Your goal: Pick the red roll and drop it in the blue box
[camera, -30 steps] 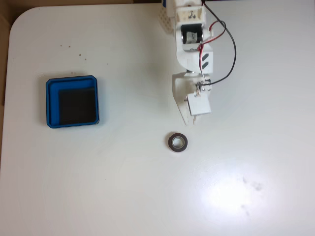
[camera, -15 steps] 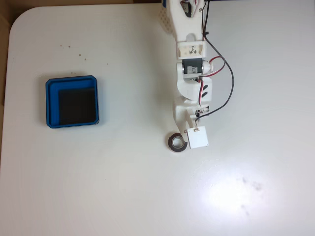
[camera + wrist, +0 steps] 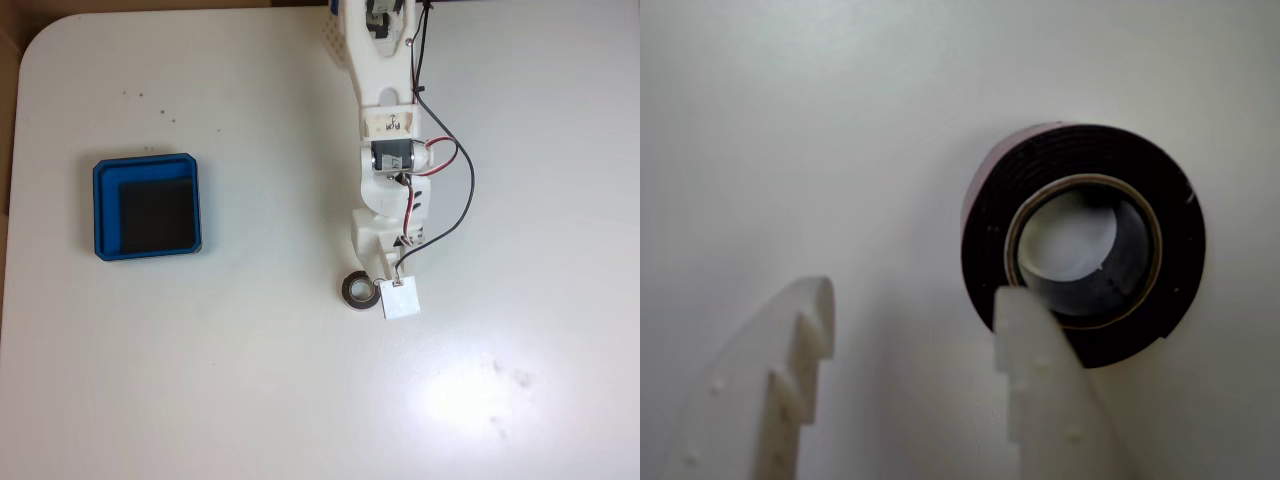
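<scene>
White plastic claw (image 3: 915,310) has dropped from above onto the small red tape roll (image 3: 1083,243) (flat on table, well apart from the shallow blue square box (image 3: 147,206)); jaws spread, empty, misaligned, one fingertip overlapping its near edge.

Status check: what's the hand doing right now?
Hand open, low over table, one finger overlapping red roll. Roll not gripped, flat on table. Blue box empty, well left in fixed view. Path clear.
</scene>
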You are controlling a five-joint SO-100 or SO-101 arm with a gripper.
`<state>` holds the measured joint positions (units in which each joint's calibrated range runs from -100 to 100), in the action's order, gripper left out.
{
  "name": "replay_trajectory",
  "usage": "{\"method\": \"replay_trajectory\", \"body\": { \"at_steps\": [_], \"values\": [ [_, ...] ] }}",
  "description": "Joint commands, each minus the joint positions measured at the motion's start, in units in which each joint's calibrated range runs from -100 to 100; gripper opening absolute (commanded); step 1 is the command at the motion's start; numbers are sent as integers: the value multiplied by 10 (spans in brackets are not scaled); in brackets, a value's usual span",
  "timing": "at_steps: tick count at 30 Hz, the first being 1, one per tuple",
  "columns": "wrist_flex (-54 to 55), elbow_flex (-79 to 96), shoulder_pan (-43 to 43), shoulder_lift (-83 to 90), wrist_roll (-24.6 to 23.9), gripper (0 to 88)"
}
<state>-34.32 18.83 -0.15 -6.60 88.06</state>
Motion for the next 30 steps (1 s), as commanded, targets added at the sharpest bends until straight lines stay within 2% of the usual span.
{"method": "replay_trajectory", "body": {
  "at_steps": [1, 30],
  "values": [
    [-12, -63, -6, -16, 3, 148],
    [-10, -119, -35, -134, 2, 147]
  ]
}}
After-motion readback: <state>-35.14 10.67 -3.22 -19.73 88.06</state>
